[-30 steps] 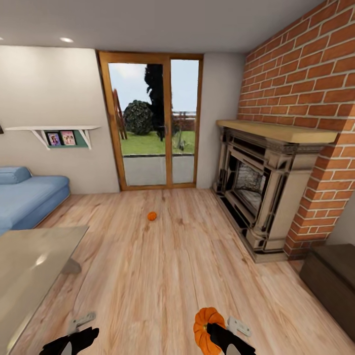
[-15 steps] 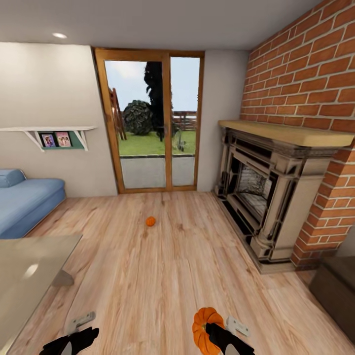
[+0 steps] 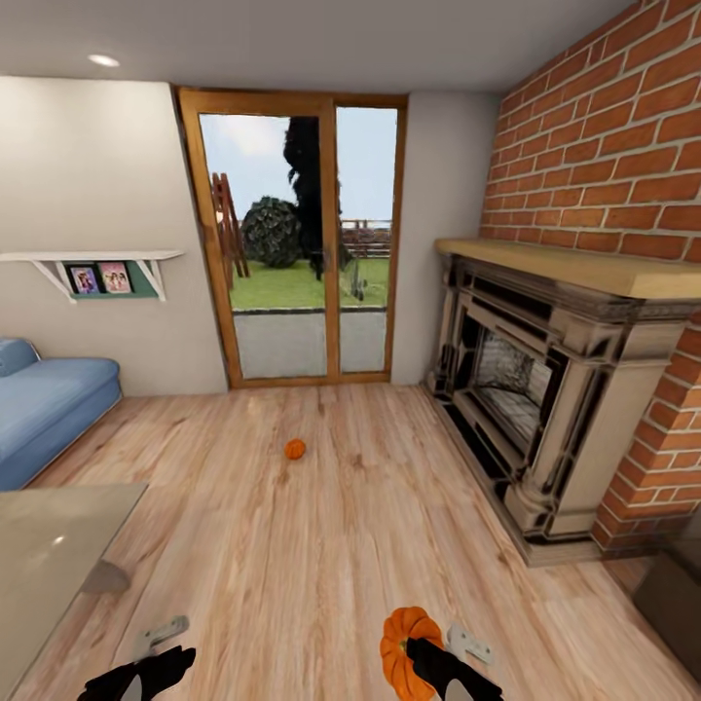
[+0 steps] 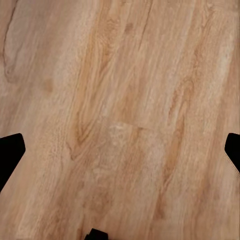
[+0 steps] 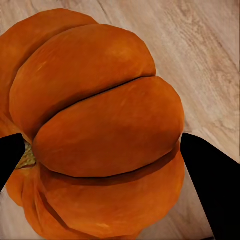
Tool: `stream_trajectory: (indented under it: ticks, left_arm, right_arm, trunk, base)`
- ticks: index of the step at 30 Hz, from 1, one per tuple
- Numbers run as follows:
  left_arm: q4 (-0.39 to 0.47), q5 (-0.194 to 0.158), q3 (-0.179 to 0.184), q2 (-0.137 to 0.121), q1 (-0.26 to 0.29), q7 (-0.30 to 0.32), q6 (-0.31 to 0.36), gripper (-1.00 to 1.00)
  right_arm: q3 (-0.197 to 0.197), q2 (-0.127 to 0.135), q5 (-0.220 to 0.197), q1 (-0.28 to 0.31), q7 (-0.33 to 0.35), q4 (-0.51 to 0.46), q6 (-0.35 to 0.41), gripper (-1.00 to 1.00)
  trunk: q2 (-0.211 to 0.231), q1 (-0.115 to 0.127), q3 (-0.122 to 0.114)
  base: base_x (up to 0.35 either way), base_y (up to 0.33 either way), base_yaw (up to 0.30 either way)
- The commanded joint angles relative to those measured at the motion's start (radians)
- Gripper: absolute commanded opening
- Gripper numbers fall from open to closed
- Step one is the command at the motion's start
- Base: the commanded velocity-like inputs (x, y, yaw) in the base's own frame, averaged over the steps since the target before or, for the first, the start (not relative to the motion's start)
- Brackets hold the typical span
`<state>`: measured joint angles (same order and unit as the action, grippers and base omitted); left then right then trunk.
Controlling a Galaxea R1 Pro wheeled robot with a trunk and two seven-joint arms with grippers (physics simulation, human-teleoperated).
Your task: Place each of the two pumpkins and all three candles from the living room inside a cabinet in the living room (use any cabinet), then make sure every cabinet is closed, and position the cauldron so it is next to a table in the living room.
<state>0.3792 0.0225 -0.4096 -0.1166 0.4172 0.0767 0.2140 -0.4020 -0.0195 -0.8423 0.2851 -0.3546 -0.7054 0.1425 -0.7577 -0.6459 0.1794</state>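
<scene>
You have one pumpkin point(image 3: 406, 650) clamped in your right tool point(image 3: 428, 662): in the right wrist view the dark fingertips point(image 5: 210, 185) press either side of its ribbed orange body, with the wood floor point(image 3: 321, 545) beneath. Your left tool point(image 3: 146, 672) hangs low over bare planks, fingers spread wide and carrying nothing. By the look of it, you are in the carrying step, with this pumpkin on its way to storage. The second pumpkin point(image 3: 295, 449) sits on the open floor well ahead of you, between you and the glass patio door point(image 3: 297, 243), and your free left tool could take it before you turn back. The dark brown cabinet point(image 3: 677, 599) shows only as a corner at the far right edge, just beside the fireplace point(image 3: 531, 389), so the next move probably calls for driving forward to the floor pumpkin or swinging right toward that unit. The glass tabletop point(image 3: 49, 545) lies close on your left, and its corner is the nearest thing to catch the base or left arm on. The blue sofa point(image 3: 44, 409) stands beyond it, against the wall. The floor between you and the far pumpkin is open.
</scene>
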Motion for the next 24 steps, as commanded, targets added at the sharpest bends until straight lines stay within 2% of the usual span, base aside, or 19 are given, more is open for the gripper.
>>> stream_trajectory:
  ticks: [1, 6, 18, 24]
  left_arm:
    - [0.000, 0.000, 0.000, 0.000, 0.000, 0.000, 0.000, 1.00]
    - [0.000, 0.000, 0.000, 0.000, 0.000, 0.000, 0.000, 1.00]
    - [0.000, 0.001, 0.000, 0.000, 0.000, 0.000, -0.001, 1.00]
    - [0.000, 0.001, 0.000, 0.000, 0.000, 0.000, -0.001, 1.00]
  right_arm:
    - [0.000, -0.001, 0.002, 0.000, -0.004, 0.000, 0.000, -1.00]
    - [-0.001, -0.001, 0.002, 0.000, -0.004, 0.000, 0.000, -1.00]
    - [-0.001, -0.001, 0.002, 0.000, -0.004, -0.001, 0.000, -1.00]
    - [-0.001, 0.000, 0.002, 0.000, -0.004, -0.001, 0.000, -1.00]
  trunk:
    - [0.000, 0.000, 0.000]
    - [0.000, 0.000, -0.002]
    - [0.000, 0.000, -0.002]
    - [0.000, 0.000, -0.002]
  base:
    - [0.330, 0.000, 0.128]
    - [0.330, 0.000, 0.182]
    - [0.330, 0.000, 0.016]
    - [0.330, 0.000, 0.152]
